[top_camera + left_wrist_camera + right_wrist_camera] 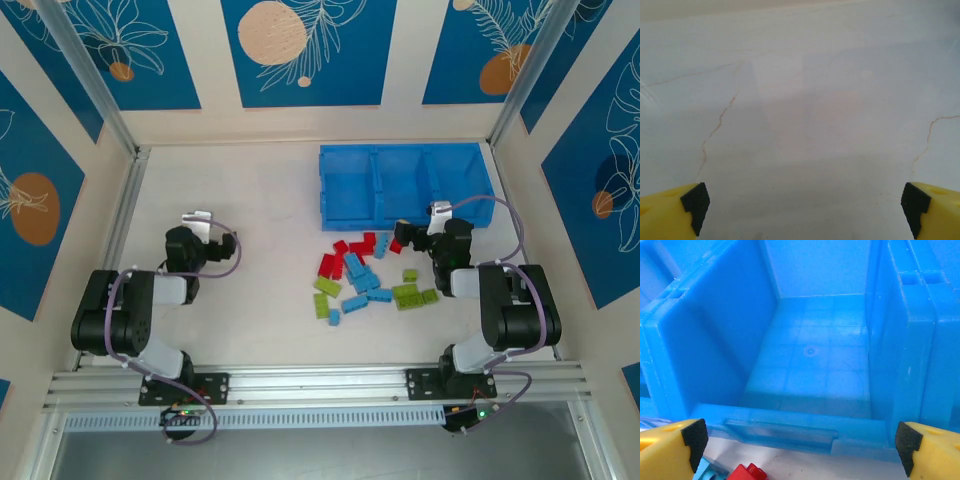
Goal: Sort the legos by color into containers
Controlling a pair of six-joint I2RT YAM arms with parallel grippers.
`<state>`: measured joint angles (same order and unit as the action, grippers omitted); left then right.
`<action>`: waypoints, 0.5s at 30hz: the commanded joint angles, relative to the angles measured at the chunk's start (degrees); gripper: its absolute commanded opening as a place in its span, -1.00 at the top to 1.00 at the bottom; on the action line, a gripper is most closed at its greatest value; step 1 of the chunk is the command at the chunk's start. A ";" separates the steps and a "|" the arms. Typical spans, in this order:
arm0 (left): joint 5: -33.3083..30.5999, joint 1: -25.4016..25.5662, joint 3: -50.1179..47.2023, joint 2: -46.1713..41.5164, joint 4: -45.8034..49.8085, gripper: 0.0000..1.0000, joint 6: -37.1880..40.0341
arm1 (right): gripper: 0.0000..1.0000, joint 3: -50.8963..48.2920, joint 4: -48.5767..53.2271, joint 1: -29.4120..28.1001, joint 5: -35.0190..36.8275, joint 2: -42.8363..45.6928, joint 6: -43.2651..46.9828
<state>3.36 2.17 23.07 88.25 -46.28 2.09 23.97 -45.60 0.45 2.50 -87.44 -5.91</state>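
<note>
The white table [250, 200] lies bare at left. The blue tray [345, 218] sits upper right in the overhead frame, with the legos [365, 280] heaped just below. Your nearer right gripper [800, 450], wide and empty, faces an empty compartment [810, 365]. A red brick [747, 472] lies at the bottom edge. Your left gripper [802, 212], also wide, hangs well apart.

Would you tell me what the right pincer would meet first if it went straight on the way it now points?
Most likely the low front wall of the blue tray, just ahead of the open right pincer; if it clears that lip, the compartment floor behind.
</note>
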 commanded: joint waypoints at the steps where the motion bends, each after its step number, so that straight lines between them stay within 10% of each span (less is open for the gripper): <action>1: -0.37 0.20 -0.22 -0.09 -1.81 -1.00 0.73 | -0.99 -0.08 -0.76 0.34 -0.98 0.12 0.20; 15: -0.37 0.15 -0.30 -0.18 -1.85 -1.00 0.69 | -0.99 -0.32 -1.15 0.34 -0.85 0.16 0.22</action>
<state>3.36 2.17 23.07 88.25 -46.26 2.09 23.97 -45.63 0.45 2.50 -87.44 -5.93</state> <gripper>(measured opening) 0.998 0.993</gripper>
